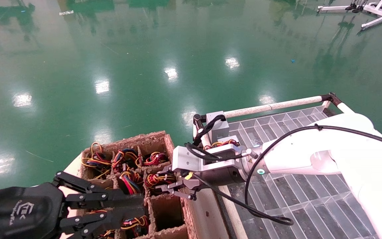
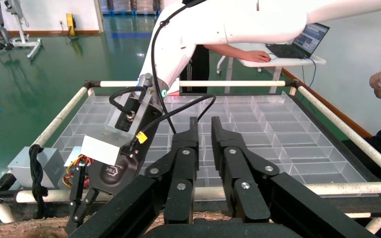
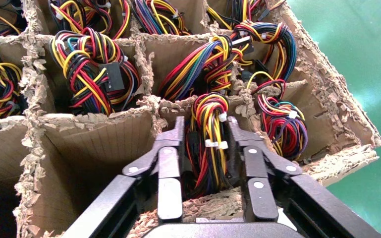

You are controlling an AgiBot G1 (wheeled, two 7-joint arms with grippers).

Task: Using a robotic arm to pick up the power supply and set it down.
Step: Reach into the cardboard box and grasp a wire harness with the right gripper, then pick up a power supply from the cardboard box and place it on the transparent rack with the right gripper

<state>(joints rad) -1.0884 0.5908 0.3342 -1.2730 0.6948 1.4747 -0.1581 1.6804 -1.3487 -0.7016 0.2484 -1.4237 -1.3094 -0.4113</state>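
The power supply shows only as a tied bundle of red, yellow, orange and black wires [image 3: 209, 141] standing in a cell of the cardboard divider box [image 1: 128, 142]; its metal body is hidden down in the cell. My right gripper [image 3: 205, 124] reaches into that cell [image 1: 164, 182], one finger on each side of the bundle [image 1: 156, 179]. The left gripper [image 1: 140, 209] hovers over the box's near cells, its fingers [image 2: 190, 134] almost together with nothing between them.
Other cells hold similar wire bundles [image 3: 91, 64]; one near cell [image 1: 166, 210] is empty. Right of the box lies a clear compartment tray [image 1: 310, 199] in a white tube frame [image 1: 274, 107]. A grey block with a black cable [image 1: 218, 127] sits at the tray's corner, coloured wires [image 1: 224, 143] beside it.
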